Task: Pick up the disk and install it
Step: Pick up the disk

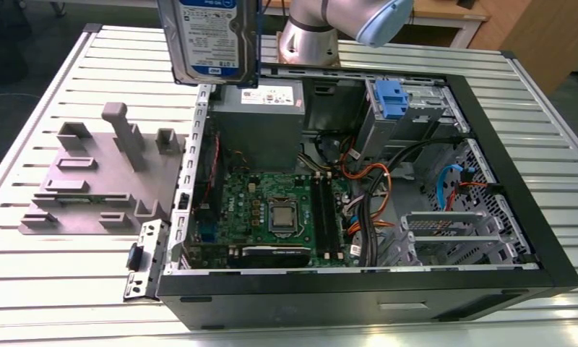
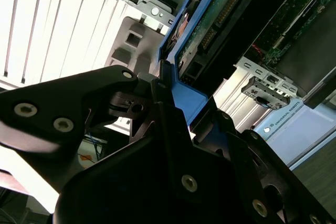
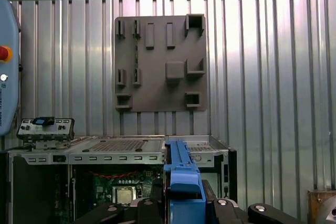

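Observation:
The disk (image 1: 212, 40), a silver drive with a white-and-blue label and a blue side frame, hangs upright in the air above the far left corner of the open computer case (image 1: 366, 289). Its upper part runs out of the exterior view. In the second wrist view my gripper (image 2: 169, 100) is shut on the disk's blue frame (image 2: 184, 95), with the black fingers (image 2: 126, 95) pressed against both sides. The disk's circuit-board side (image 2: 210, 24) shows there too. In the first wrist view the blue frame (image 3: 182, 179) stands edge-on between the fingers (image 3: 231, 207), over the case's edge.
The case lies open on a slatted metal table (image 1: 67, 289), showing the motherboard (image 1: 269, 210), a grey power supply box (image 1: 260, 119) and a blue bracket (image 1: 390, 97) in the far drive bay. A grey fixture plate (image 1: 87, 181) lies at the exterior view's left. The arm's base (image 1: 313, 32) stands behind the case.

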Robot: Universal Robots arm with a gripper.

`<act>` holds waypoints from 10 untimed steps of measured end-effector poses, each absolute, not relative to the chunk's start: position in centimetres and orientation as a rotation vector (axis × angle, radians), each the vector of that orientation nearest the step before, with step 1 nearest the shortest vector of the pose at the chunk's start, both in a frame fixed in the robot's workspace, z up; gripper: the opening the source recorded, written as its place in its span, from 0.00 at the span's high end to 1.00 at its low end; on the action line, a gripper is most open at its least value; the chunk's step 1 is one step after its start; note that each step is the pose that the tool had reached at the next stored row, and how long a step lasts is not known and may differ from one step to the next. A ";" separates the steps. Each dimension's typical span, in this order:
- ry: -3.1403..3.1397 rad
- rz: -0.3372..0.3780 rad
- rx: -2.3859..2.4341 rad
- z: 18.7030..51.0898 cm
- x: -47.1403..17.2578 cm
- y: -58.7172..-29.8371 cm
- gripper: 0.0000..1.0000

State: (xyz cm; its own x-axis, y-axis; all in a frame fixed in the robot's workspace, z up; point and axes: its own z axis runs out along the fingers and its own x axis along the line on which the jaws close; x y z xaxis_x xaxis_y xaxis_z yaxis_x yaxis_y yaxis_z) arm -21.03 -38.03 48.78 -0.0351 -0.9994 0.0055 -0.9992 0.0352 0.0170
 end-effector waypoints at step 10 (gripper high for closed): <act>-2.249 -0.013 2.171 48.8 -21.0 -39.0 0.63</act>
State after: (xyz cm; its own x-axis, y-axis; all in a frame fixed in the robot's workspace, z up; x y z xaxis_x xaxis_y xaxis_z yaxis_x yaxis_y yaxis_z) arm -20.98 -39.04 48.77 -0.0351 -0.9994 0.0054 -0.9992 0.0352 0.0170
